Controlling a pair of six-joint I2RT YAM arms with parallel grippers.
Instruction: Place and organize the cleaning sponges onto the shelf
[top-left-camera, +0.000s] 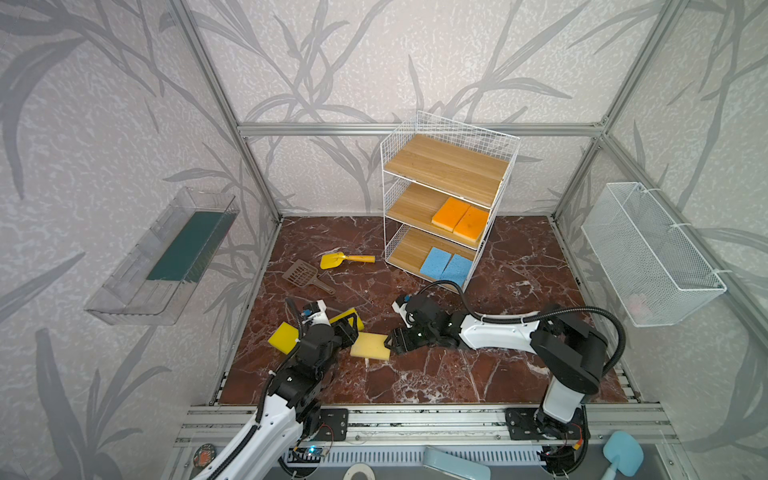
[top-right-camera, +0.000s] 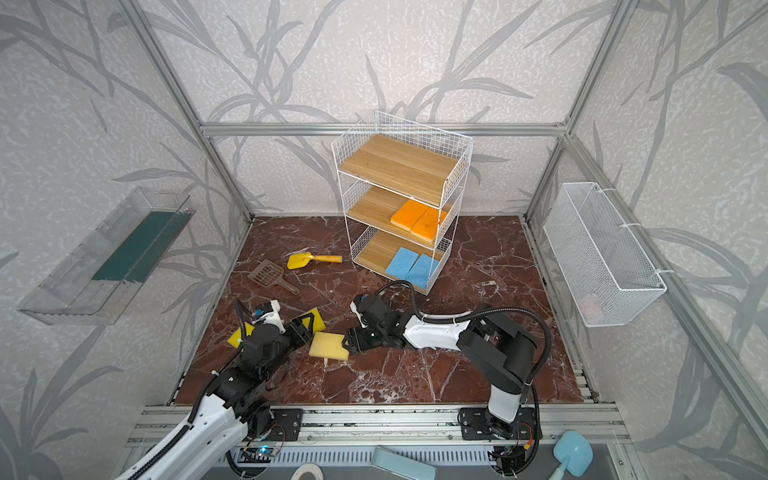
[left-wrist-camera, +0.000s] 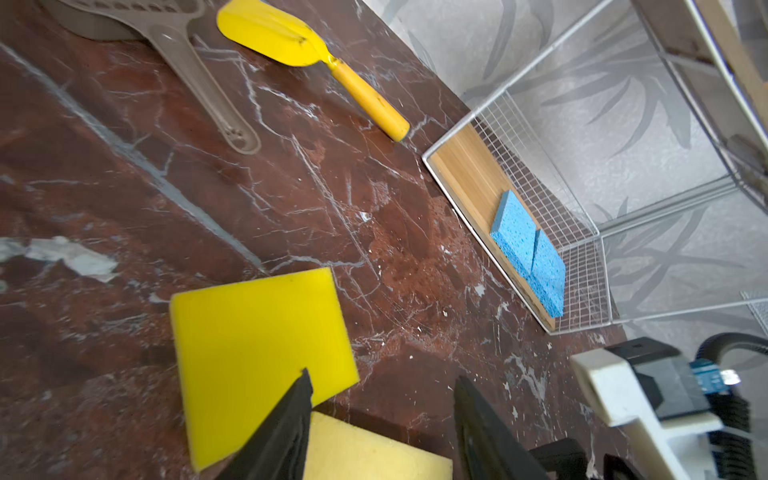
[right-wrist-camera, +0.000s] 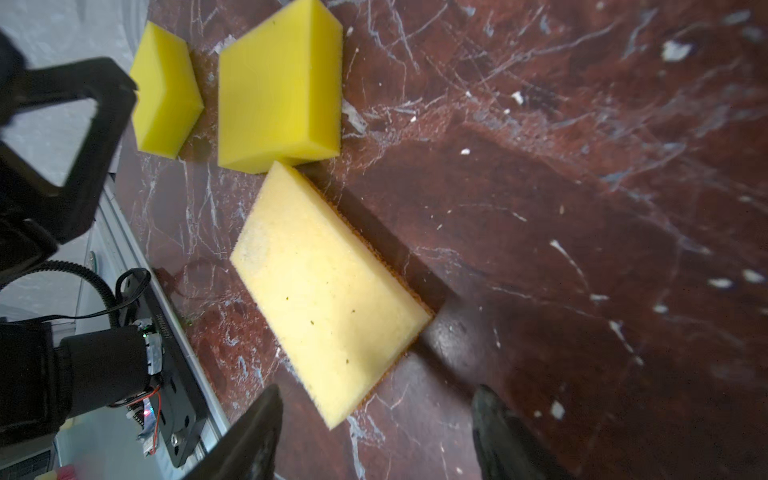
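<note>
The shelf (top-left-camera: 449, 166) stands at the back. Two orange sponges (top-left-camera: 459, 218) lie on its middle board and two blue sponges (top-left-camera: 444, 266) on its bottom board. On the marble floor a pale yellow sponge (right-wrist-camera: 328, 291) with an orange underside lies flat, beside two thicker yellow sponges (right-wrist-camera: 278, 91) (right-wrist-camera: 170, 91). My right gripper (right-wrist-camera: 376, 399) is open and low, with the pale sponge's near corner between its fingertips, untouched. My left gripper (left-wrist-camera: 382, 378) is open above the pale sponge's far end and a yellow sponge (left-wrist-camera: 257, 361), holding nothing.
A yellow scoop (top-left-camera: 347, 259) and a brown slotted scoop (top-left-camera: 305, 275) lie left of the shelf. A clear tray (top-left-camera: 162, 266) hangs on the left wall and a white mesh basket (top-left-camera: 652, 253) on the right wall. The two grippers face each other closely.
</note>
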